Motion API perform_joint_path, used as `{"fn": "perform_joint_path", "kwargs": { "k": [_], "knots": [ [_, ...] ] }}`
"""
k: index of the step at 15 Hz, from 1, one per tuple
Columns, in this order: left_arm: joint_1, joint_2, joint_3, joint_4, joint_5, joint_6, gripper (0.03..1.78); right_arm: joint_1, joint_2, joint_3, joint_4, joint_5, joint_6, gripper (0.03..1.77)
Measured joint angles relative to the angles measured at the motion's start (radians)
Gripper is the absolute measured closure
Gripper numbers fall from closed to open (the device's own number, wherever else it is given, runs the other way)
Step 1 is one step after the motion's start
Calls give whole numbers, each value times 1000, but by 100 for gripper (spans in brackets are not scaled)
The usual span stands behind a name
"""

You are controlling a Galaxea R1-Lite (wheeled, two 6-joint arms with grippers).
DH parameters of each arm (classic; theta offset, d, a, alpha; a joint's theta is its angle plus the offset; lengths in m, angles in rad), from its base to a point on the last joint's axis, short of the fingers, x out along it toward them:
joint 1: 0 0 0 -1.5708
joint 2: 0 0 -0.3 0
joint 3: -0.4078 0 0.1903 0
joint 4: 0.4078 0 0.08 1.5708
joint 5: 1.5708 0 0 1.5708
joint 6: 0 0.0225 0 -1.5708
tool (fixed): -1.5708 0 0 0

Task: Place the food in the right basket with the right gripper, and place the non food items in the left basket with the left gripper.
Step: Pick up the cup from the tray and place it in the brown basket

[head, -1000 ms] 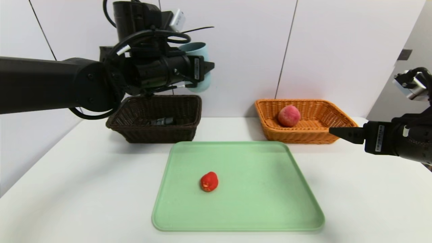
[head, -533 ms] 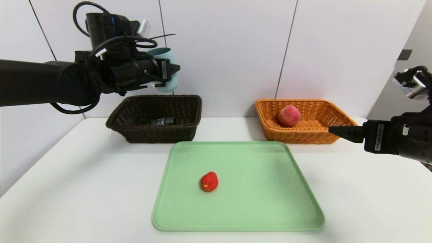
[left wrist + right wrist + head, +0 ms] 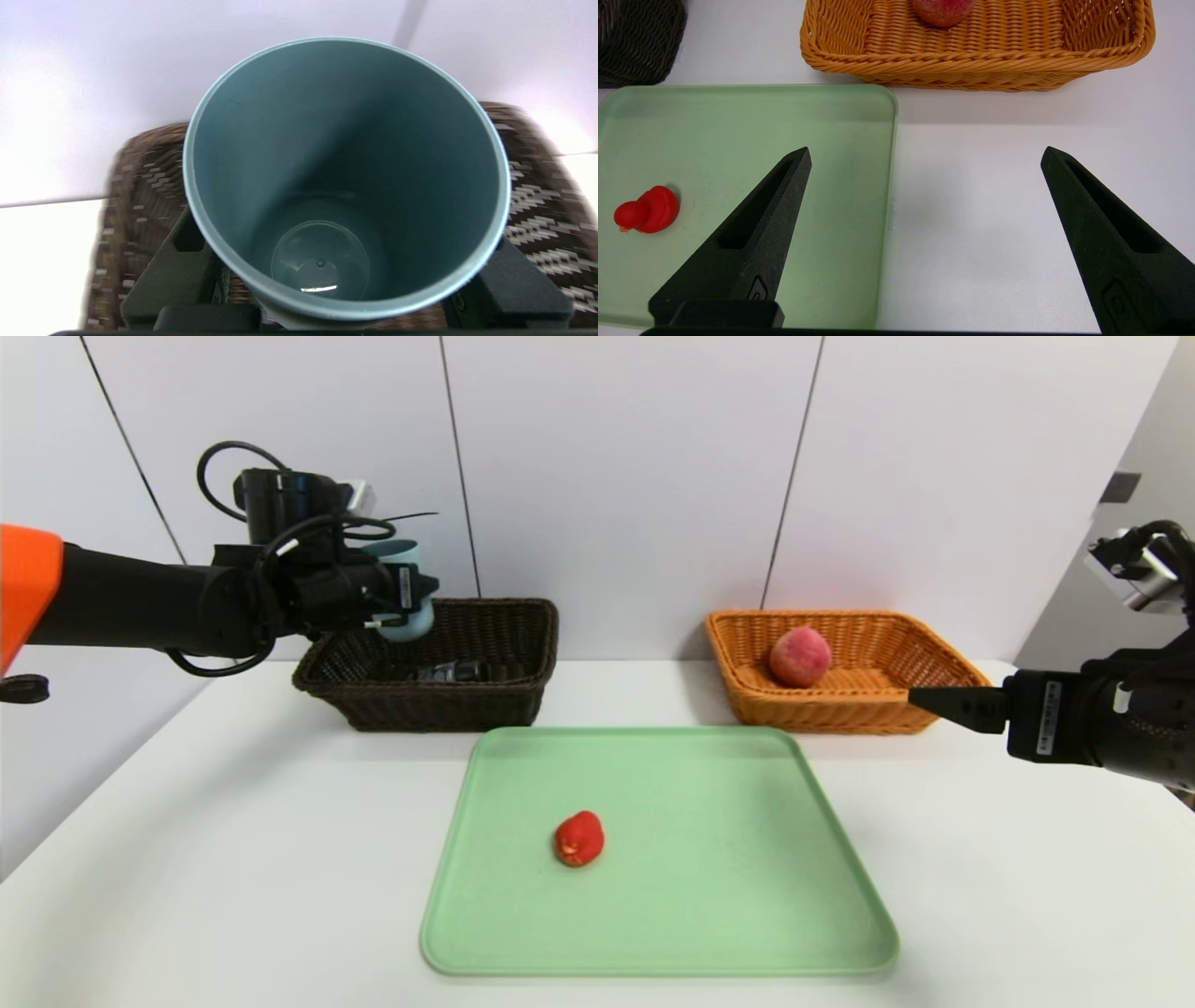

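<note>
The left claw (image 3: pixel 411 602) holds the blue-grey cup (image 3: pixel 403 590) in the air over the left end of the dark basket (image 3: pixel 439 695), near the desk's (image 3: pixel 233 821) back edge. The peach (image 3: pixel 799 656) sits in the orange basket (image 3: pixel 840 705), and the red toy (image 3: pixel 579 839) lies on the green tray (image 3: pixel 747 896). The right claw (image 3: pixel 924 233) hangs wide open over the desk's right side.
</note>
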Motion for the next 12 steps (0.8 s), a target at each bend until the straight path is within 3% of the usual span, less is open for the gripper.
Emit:
{"fn": "perform_joint_path", "kwargs": {
  "k": [12],
  "knots": [
    [41,90,-1,-12,-3,-1,66,4,1,1,0,0,-13,10]
  ]
}}
